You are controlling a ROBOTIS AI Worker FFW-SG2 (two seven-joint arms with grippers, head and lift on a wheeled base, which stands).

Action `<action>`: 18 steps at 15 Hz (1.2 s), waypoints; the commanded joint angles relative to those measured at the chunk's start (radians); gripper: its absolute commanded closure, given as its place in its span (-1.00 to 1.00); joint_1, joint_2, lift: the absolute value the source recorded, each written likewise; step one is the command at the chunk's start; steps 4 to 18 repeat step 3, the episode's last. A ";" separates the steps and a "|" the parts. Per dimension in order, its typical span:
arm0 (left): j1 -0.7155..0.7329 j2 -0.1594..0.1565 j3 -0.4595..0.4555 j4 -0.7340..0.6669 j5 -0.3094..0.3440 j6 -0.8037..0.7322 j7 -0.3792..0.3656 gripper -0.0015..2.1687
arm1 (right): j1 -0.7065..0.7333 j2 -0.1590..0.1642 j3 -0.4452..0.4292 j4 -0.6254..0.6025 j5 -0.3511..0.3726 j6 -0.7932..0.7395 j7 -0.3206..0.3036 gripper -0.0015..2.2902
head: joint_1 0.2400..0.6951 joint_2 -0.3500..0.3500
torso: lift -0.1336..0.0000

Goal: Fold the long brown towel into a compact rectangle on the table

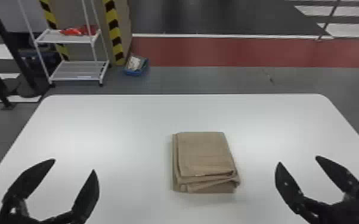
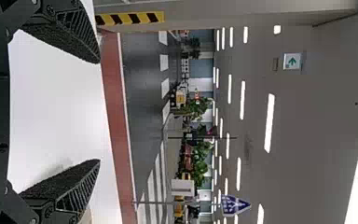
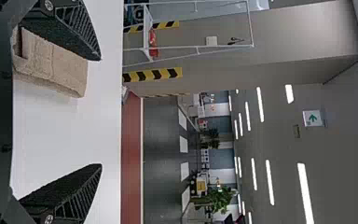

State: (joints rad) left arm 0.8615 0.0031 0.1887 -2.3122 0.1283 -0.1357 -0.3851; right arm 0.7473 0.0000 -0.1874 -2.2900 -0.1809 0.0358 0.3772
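The brown towel lies on the white table as a compact, layered rectangle, its uneven folded edges facing the robot. To its left, my left gripper stands open and apart from it. On the other side, my right gripper is also open, touching nothing. The left wrist view shows the left gripper with its fingers wide apart. In the right wrist view, part of the towel appears beyond one finger of the right gripper.
The white table has rounded far corners. Beyond it on the floor stand a white wire shelf with red items and a small blue bin, near black-and-yellow striped posts.
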 commanded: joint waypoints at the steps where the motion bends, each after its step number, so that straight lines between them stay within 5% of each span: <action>1: 0.002 -0.006 0.000 0.000 0.002 0.000 0.000 -0.87 | 0.004 0.001 0.000 0.003 0.000 -0.012 0.000 -0.94 | 1.00 -0.01 | -0.87; 18: 0.002 -0.006 0.000 0.000 0.002 0.006 0.000 -0.87 | 0.007 0.001 -0.001 0.003 0.000 -0.018 0.000 -0.94 | 1.00 -0.01 | -0.87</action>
